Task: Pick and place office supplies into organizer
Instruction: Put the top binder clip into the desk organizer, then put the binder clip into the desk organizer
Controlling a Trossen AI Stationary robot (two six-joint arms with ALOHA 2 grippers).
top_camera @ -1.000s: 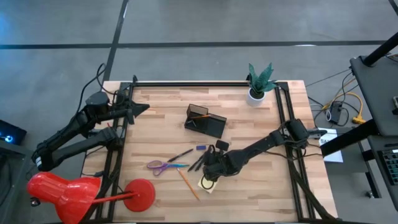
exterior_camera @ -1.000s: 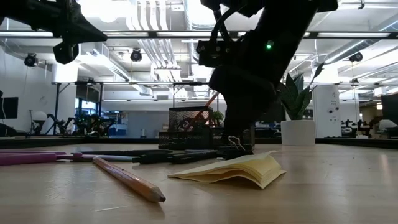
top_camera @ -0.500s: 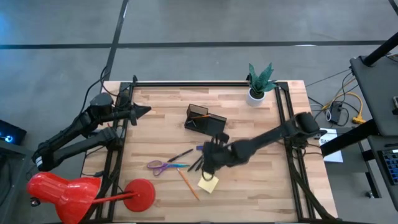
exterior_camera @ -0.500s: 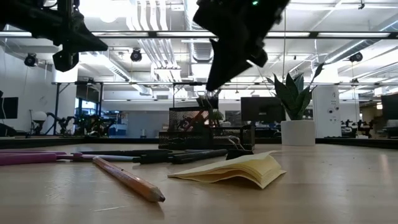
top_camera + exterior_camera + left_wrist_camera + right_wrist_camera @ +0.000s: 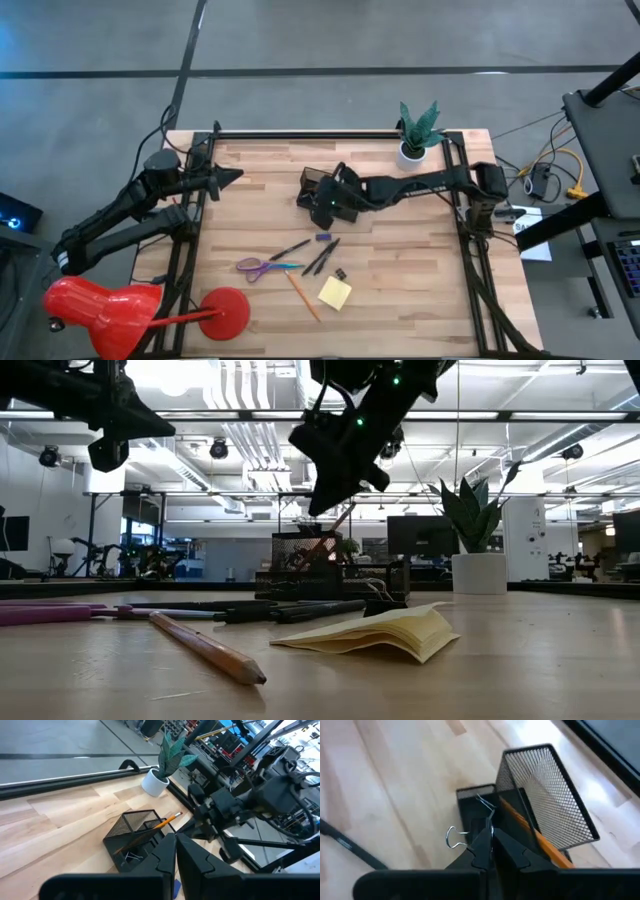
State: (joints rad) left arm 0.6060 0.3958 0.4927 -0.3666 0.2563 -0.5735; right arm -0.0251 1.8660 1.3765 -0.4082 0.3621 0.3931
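The black mesh organizer (image 5: 345,203) stands mid-table, and an orange pencil (image 5: 530,827) leans in its tall cup. My right gripper (image 5: 325,200) hovers over the organizer's low tray (image 5: 470,800), shut on a small wire-handled clip. Nearer the near edge lie purple scissors (image 5: 262,266), black pens (image 5: 322,255), another orange pencil (image 5: 302,297), a yellow sticky pad (image 5: 335,292) and a second black clip (image 5: 340,273). My left gripper (image 5: 228,177) waits, shut, above the table's left far part. My right gripper pinches the small clip between its fingertips. The fingers hide the clip's dark body. One wire handle (image 5: 454,837) sticks out beside the fingertips and the other (image 5: 485,805) points ahead. The fingers slant down from the table's right, with the clip lifted clear above the tray.
A red desk lamp (image 5: 130,310) stands at the near left corner, and its round base (image 5: 225,312) is on the table. A potted plant (image 5: 415,135) sits at the far right. Black frame rails (image 5: 455,200) run along both sides. Bare wood lies right of the organizer.
My right gripper rose from the table beside the sticky pad. It then swung toward the far edge and now stands over the organizer. The pad and the clip beside it, covered by the arm before, show again and lie where they were.
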